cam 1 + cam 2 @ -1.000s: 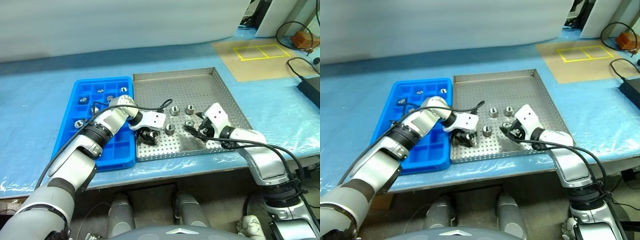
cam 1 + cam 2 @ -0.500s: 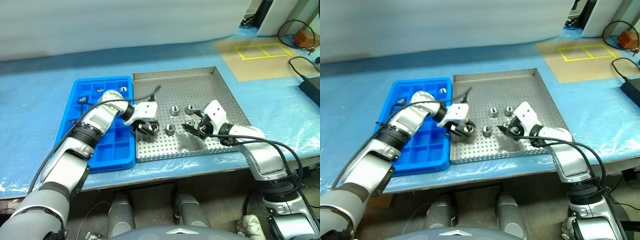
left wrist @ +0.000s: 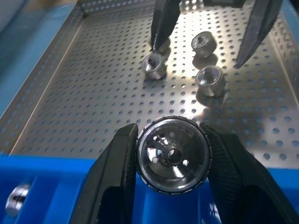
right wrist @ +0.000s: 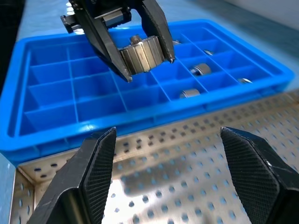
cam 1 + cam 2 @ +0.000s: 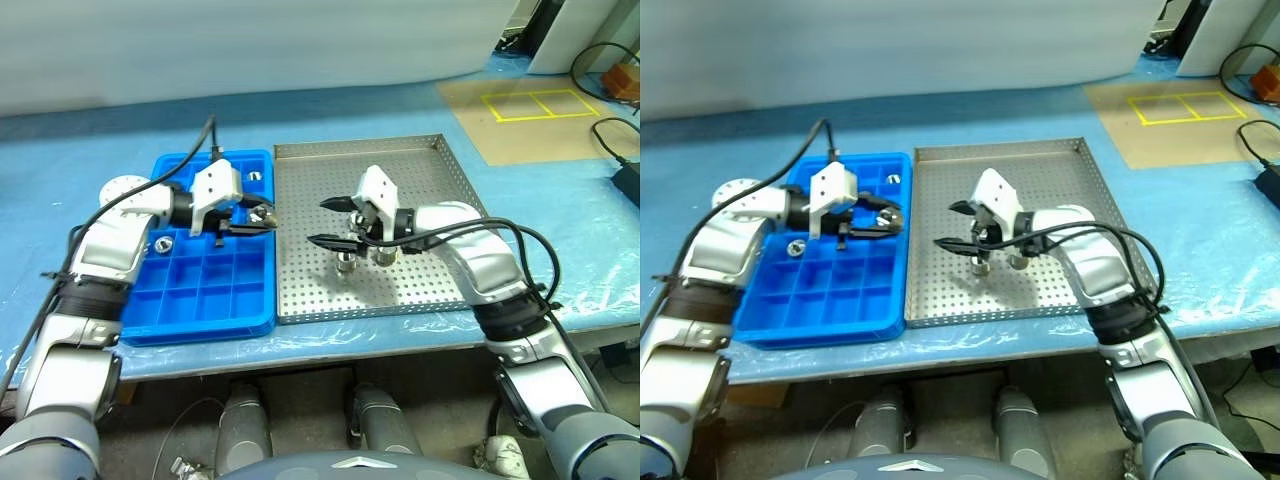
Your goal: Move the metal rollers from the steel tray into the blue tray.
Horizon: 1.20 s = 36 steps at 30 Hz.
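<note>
left gripper (image 5: 262, 218): closed on one metal roller (image 3: 172, 155), gripped by its sides between both black fingers; held in the air over the blue tray's right edge, pointing toward the steel tray
held roller: knurled rim, dark centre hole facing the left wrist camera; also seen side-on in the right wrist view (image 4: 143, 53), clear of the tray floor
right gripper (image 5: 322, 222): jaws spread wide, nothing between them; raised over the left-middle part of the steel tray, pointing toward the blue tray
gap between grippers: tips face each other across the seam of the two trays, near but apart
steel tray (image 5: 420, 290): square, perforated floor, low rim; sits on the bench with its left edge against the blue tray
metal rollers on steel tray: four loose, clustered near the tray's middle, just under the right gripper; in the left wrist view one (image 3: 154, 66), one (image 3: 203, 43), one (image 3: 210, 80), one, each apart from the others
blue tray (image 5: 200, 320): gridded plastic, left of the steel tray, near the bench's front edge
rollers in blue tray: several in the far-side compartments, e.g. (image 4: 200, 69), (image 4: 189, 93), one per cell as far as I can tell; one near the far right corner (image 5: 254, 175), one at the left side (image 5: 160, 243)
near rows of blue tray: cells show bare blue floor
bench (image 5: 60, 150): covered with light blue sheet
far right of bench: tan board with yellow taped rectangles (image 5: 528, 104)
</note>
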{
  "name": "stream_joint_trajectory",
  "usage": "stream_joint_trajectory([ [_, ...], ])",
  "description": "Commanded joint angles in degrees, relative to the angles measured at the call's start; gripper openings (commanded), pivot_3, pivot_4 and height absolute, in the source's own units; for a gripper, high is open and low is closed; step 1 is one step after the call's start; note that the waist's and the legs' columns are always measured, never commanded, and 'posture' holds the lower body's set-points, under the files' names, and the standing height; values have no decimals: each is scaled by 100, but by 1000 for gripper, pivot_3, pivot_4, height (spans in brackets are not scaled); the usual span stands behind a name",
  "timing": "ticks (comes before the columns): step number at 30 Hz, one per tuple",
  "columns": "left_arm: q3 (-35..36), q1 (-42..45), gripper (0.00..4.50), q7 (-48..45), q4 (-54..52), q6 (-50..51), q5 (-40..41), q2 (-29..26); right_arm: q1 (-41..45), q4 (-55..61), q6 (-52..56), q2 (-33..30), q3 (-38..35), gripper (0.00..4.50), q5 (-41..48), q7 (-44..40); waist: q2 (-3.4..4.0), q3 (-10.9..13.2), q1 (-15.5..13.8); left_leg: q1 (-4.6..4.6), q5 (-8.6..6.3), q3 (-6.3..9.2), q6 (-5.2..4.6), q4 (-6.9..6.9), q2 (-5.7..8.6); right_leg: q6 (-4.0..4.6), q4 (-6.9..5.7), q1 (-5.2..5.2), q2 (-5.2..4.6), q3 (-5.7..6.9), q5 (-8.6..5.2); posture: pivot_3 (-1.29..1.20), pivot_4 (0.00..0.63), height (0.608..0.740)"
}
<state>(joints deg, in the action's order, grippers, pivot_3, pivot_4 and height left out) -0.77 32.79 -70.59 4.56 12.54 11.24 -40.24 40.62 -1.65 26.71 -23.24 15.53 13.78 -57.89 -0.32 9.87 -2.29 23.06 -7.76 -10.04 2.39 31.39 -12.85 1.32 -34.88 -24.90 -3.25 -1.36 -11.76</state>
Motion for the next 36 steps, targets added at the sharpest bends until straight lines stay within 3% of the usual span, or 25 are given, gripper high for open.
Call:
stream_joint_trajectory([
  [1,738,-666,1714,516,-920,442,279,-326,422,-407,-414,238,145,3683,77,-462,0,0,-60,6,1,1,2,-4,-2,2,0,-5,0,5,-1,104,150,740],
  [11,1481,-2606,1714,1750,-2356,1191,368,-306,955,-1400,-990,822,441,3683,-160,-1024,-3,1,-495,16,4,11,6,-10,-9,12,-6,-7,-5,35,-8,264,150,740],
  [21,2292,-4076,1714,2146,-2983,1470,768,-277,733,-1377,-1123,792,508,3683,-394,-1051,-9,2,-529,16,5,17,9,-11,-9,11,-12,-10,-4,35,-9,234,150,740],
  [36,1978,-4074,1714,2631,-2511,1487,512,-357,576,-1299,-1114,687,453,3683,-528,-814,-14,1,-500,14,6,18,10,-12,-9,9,-11,-12,-1,32,-10,198,150,740],
])
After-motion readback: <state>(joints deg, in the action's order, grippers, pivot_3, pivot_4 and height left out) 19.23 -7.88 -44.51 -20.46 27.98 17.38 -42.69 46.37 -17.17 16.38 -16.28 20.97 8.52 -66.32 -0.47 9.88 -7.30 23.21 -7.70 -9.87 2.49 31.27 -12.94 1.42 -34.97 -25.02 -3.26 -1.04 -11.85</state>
